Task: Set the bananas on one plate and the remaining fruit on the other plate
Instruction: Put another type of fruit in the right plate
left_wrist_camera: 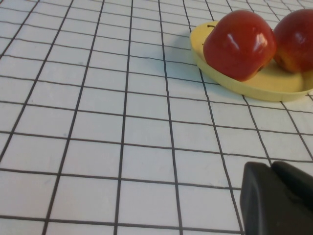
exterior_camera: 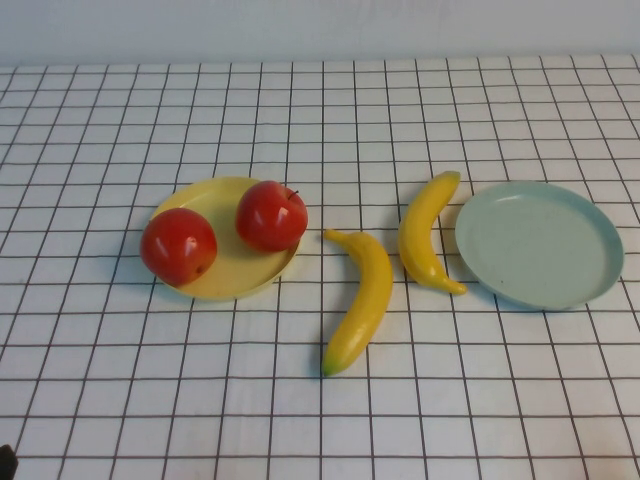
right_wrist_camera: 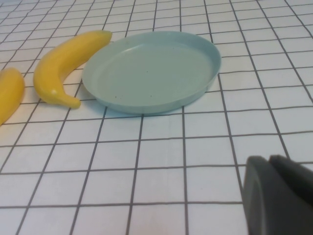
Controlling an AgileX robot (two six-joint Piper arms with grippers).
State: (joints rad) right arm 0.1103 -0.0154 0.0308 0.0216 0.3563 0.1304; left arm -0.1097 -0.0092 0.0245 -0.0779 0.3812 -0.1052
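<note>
Two apples (exterior_camera: pixel 178 246) (exterior_camera: pixel 271 216) sit on left plate (exterior_camera: pixel 225 280); right plate (exterior_camera: pixel 538 244) holds nothing. Two bananas (exterior_camera: pixel 362 300) (exterior_camera: pixel 425 233) lie on tabletop (exterior_camera: pixel 320 400) between plates, one just beside right plate.

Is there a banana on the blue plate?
No, the blue plate is bare; both bananas lie on the table beside it.

It looks like a staged test bench rather than a kitchen: a white tablecloth (exterior_camera: pixel 300 420) ruled in black squares against a bare pale wall (exterior_camera: pixel 320 25), set only with glossy plastic-looking fruit on plain plates.
</note>
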